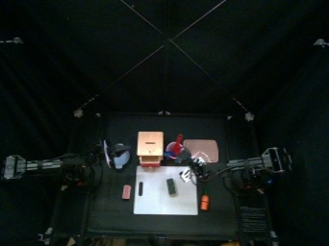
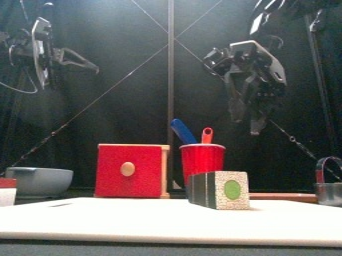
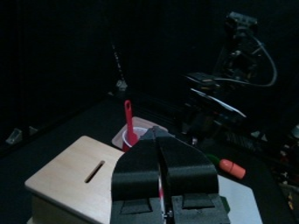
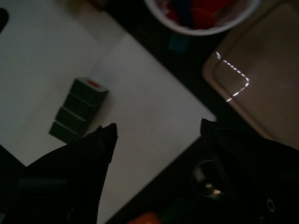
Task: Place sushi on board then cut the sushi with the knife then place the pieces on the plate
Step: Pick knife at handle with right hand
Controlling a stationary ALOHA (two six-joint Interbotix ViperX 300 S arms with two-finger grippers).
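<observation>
1. The white cutting board [image 1: 152, 198] lies at the near edge of the worktop. The sushi roll [image 1: 171, 187] lies on it, right of its middle, with its blocks together and nothing on top of it.
2. A small red toy [image 1: 126, 191] lies just left of the board, and an orange toy [image 1: 203, 202] lies just right of it.
3. The right gripper [image 4: 158, 131] hangs above the board's far right corner. Its jaws are apart and hold nothing, and they are clear of the roll.
4. Farther back, from left to right, stand a blue-grey bowl [image 2: 38, 181], a wooden box [image 2: 131, 170], a red cup [image 2: 203, 160] with a blue knife [image 2: 181, 129] and a red knife [image 2: 207, 134], and a pink tray [image 1: 209, 151].
5. The left gripper [image 3: 160, 144] is high at the left, by the box, with its jaws together and empty.
</observation>
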